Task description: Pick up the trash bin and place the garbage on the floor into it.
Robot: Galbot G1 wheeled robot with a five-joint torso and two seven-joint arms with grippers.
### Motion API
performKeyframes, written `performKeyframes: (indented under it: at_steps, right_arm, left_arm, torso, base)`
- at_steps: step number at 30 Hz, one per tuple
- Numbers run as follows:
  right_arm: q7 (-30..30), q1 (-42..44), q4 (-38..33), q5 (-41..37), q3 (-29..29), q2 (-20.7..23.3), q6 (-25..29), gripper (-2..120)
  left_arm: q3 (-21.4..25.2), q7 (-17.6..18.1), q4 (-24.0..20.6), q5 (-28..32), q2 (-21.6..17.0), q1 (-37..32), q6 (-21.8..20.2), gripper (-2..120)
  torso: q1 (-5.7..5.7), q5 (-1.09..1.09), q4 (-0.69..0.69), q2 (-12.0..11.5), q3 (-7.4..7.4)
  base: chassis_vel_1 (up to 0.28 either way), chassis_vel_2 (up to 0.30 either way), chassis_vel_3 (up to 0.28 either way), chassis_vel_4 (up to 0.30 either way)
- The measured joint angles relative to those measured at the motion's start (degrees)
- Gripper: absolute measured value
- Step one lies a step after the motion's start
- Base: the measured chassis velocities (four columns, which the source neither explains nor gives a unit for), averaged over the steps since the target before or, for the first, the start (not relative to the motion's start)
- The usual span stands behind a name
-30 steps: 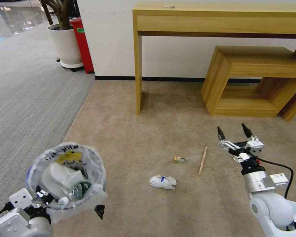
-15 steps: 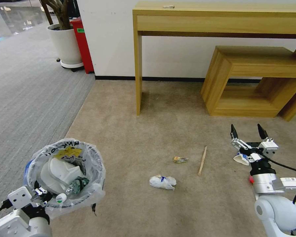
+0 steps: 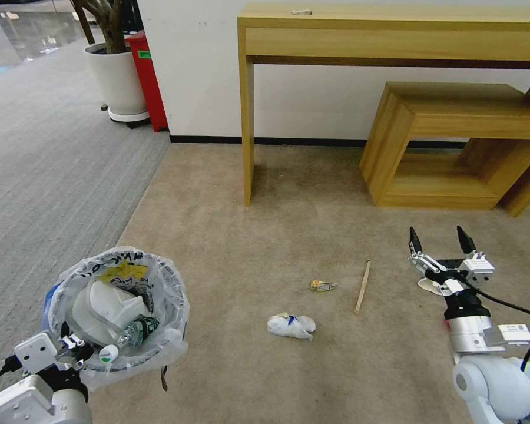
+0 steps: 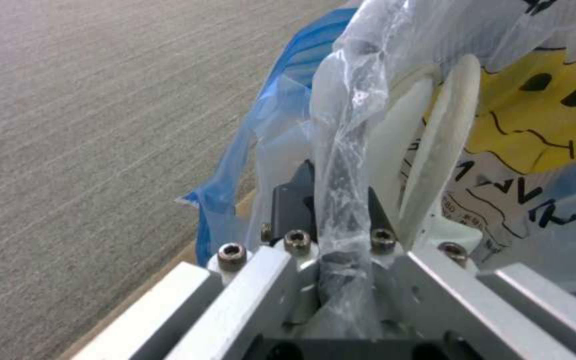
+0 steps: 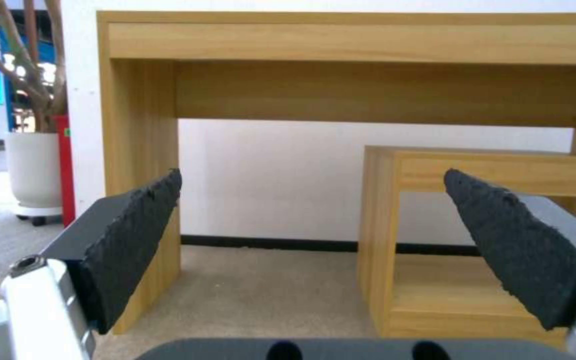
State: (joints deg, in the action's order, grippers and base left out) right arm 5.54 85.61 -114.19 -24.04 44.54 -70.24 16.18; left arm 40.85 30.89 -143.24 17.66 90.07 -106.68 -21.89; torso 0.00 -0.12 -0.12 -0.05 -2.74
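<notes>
- The left hand (image 3: 79,353) pinches the bin (image 3: 118,312) by its bagged rim, carrying it low at the robot's left with a slipper and a bottle inside.
- The right hand (image 3: 443,240), spread and empty, hovers over the floor (image 3: 265,235) just right of the stick (image 3: 363,287).
- A wrapper (image 3: 323,285) and a wad (image 3: 291,325) lie between.
- Risk: only film and rim are nipped, so the loaded bin may slip or tip.
- The thin stick could roll away from closing pads.

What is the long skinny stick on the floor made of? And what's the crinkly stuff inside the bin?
The stick looks like pale, bare wood: tan, straight and matte, though that is only a guess from its look. The trash bin is lined with thin plastic film: whitish, see-through, shiny and wrinkled, with black print and a yellow patch. The left gripper is shut on that rim.
</notes>
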Motion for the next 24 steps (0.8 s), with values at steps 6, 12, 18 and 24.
performKeyframes:
  at_steps: [6, 12, 18, 24]
  right_arm:
    - [0.0, 0.2, 0.1, 0.5, -0.3, -0.1, 0.4, 100]
    - [0.0, 0.3, 0.6, 1.2, -1.0, -0.6, 0.7, 100]
    - [0.7, 0.2, 0.8, 1.3, -1.3, -0.8, 0.9, 100]
    - [1.7, 0.0, 1.0, 1.3, -1.4, -1.0, 1.2, 100]
  left_arm:
    - [0.0, 0.0, 0.0, 0.0, 0.0, 0.1, 0.2, 0]
    - [0.3, 0.0, 0.0, 0.1, 0.0, 0.2, 0.3, 0]
    - [0.5, -0.1, 0.0, 0.5, -0.1, 0.5, 0.8, 0]
    - [0.5, -0.1, 0.0, 0.6, -0.2, 0.7, 1.0, 0]
  torso:
    - [0.00, 0.00, 0.00, 0.0, 0.00]
    - [0.00, 0.00, 0.00, 0.0, 0.00]
    - [0.00, 0.00, -0.03, 0.0, 0.00]
    - [0.00, 0.00, 0.00, 0.0, 0.00]
  base:
    - [-0.015, -0.017, -0.021, -0.016]
    - [-0.071, -0.082, -0.072, -0.077]
    - [-0.081, -0.082, -0.059, -0.061]
    - [0.000, 0.000, 0.000, 0.000]
